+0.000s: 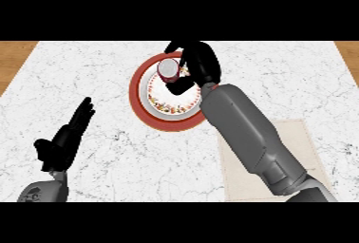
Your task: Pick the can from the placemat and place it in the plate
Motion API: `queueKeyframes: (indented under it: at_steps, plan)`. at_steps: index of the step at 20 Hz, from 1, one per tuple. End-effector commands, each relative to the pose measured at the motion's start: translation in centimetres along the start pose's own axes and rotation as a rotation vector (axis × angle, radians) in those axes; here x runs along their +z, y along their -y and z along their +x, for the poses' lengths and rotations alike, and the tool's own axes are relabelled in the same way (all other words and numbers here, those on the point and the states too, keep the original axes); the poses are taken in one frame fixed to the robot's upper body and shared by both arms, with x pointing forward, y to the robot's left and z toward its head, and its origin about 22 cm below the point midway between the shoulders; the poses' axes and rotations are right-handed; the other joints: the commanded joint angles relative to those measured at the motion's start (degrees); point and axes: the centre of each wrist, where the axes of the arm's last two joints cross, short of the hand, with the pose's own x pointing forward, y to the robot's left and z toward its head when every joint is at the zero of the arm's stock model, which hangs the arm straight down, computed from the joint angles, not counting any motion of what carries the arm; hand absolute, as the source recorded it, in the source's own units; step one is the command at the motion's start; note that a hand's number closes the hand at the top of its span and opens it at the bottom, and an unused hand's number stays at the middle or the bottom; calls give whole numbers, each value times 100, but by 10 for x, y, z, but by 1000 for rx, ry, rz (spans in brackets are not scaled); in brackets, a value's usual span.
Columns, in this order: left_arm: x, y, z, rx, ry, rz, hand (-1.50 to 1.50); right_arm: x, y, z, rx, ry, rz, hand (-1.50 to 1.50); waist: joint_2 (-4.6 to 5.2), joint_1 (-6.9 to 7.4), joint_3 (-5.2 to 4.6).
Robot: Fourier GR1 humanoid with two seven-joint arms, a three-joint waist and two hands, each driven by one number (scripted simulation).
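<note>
Can [169, 71] in right hand [201, 60], at plate [139, 96] rim

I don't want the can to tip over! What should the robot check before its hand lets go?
1. Can is above the plate, not the placemat: ok.
2. Right hand is curled round the can: ok.
3. Can's top faces up: ok.
4. Can's bottom touches the plate: cannot tell, the hand hides it.
5. Left hand is open and away from the plate: ok.
</note>
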Motion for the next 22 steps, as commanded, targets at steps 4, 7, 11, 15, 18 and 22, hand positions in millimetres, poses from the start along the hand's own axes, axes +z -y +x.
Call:
queueKeyframes:
  at_steps: [4,7,11,15,18,22]
  plan:
    - [-3,12,-9,5,-1,-5,0,-4,-14,-3,-80,-122,29,-150,-7,-56,-1]
    - [-5,-4,5,9,4,-9,0,-3,-16,-21,-175,-137,-60,-150,35,93,4]
    - [2,5,0,-6,14,-19,0,-2,-7,-20,-356,-138,-195,-150,15,54,9]
    - [12,-9,-14,-6,4,18,0,-8,15,-40,-546,-141,-215,-150,-1,-158,6]
    - [16,-22,-8,-12,12,36,0,2,26,-74,-662,-124,-214,-150,-22,-190,8]
    - [16,-4,-11,3,-23,26,0,30,49,-145,-677,-96,-223,-150,-21,-247,7]
